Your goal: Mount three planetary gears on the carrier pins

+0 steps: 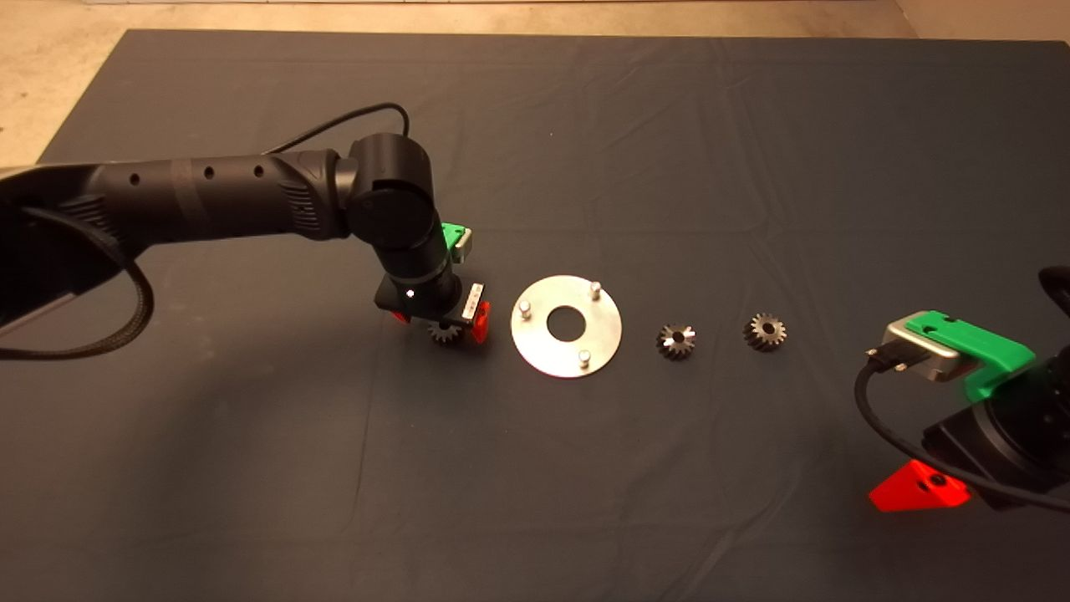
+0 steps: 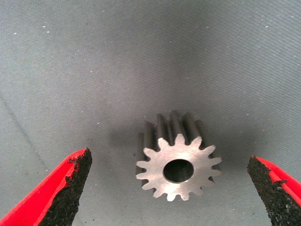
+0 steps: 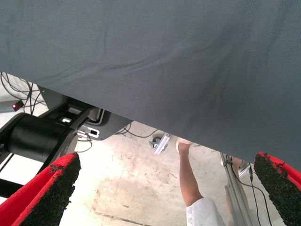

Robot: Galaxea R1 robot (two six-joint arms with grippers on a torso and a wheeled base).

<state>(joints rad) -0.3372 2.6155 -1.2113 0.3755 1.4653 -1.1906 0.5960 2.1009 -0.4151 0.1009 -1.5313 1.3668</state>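
dark mat [image 2: 141, 56] bears silver gear [image 2: 178, 160] flat on its end face, bore vertical.

Dark mat [image 1: 585, 125] spread flat across the table, lightly creased. Pale floor [image 1: 50, 75] beyond its far edge. Past the mat's edge in the right wrist view: a person's bare leg [image 3: 188, 176], loose cables [image 3: 19, 92], a metal frame leg [image 3: 235, 188].

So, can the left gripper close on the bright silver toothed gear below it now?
Probably yes: the left gripper is open, its red fingers either side of the bright silver toothed gear lying on the dark mat, nothing between.
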